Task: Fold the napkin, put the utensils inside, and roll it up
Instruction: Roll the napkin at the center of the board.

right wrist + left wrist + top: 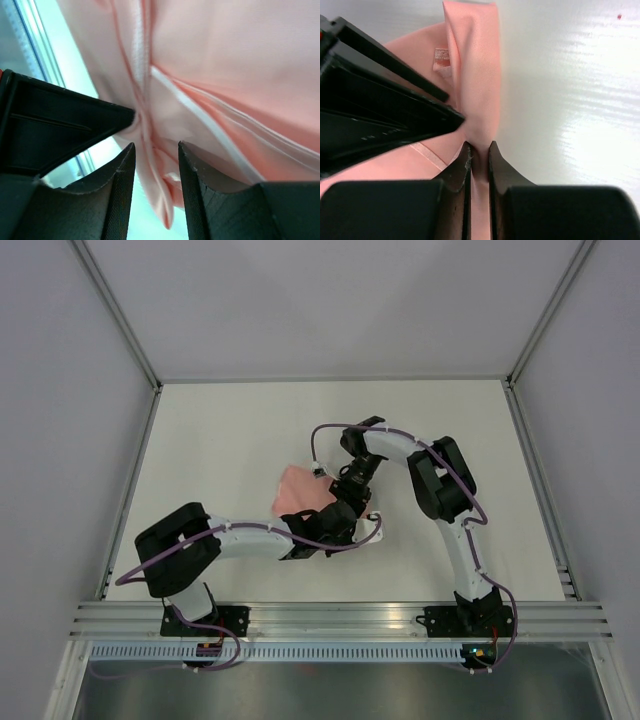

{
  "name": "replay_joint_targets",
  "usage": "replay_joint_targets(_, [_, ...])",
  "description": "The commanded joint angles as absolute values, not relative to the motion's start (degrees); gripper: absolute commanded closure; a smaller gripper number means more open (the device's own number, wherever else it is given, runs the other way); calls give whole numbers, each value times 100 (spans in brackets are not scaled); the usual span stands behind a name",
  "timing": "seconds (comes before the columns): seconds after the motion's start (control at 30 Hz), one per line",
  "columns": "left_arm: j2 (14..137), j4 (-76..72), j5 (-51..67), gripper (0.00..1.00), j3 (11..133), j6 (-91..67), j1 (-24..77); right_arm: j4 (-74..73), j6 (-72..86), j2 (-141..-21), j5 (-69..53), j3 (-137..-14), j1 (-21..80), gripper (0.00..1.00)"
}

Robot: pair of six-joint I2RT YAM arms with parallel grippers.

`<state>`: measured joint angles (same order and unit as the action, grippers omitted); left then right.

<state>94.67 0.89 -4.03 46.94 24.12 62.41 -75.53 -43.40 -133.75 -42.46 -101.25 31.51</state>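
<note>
Napkin (298, 490) on the table (220, 430), bunched between both arms. Left end effector (479, 149) pinches a fold tight; right end effector (155, 147) stands parted around the cloth. We would hold the pinched edge taut and align the hems before creasing.

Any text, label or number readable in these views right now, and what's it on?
No text can be read in any view.
Sewn tag on the napkin: too blurred, nothing legible.
</note>
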Motion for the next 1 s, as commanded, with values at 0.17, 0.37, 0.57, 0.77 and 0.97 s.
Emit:
replay_joint_targets(0.17, [9554,-806,159,98,4123,976,6293,-6391,-4395,-13069,-3789,-10063,2918,53])
replay_joint_targets(0.37, [9396,-1555,53,98,3472,378,6293,-5837,-3736,-13263,-3332,-10037,2900,57])
replay_joint_targets(0.57, [9457,-1846,18,98,3234,62,6293,-5441,-3252,-13324,-3032,-9879,2751,58])
replay_joint_targets(0.77, [9501,-2197,-228,98,2962,-596,6293,-5239,-3024,-13377,-2857,-9633,2602,59])
replay_joint_targets(0.97, [9440,-2767,-308,98,2470,-1150,6293,-4904,-2725,-13237,-2733,-9325,2514,61])
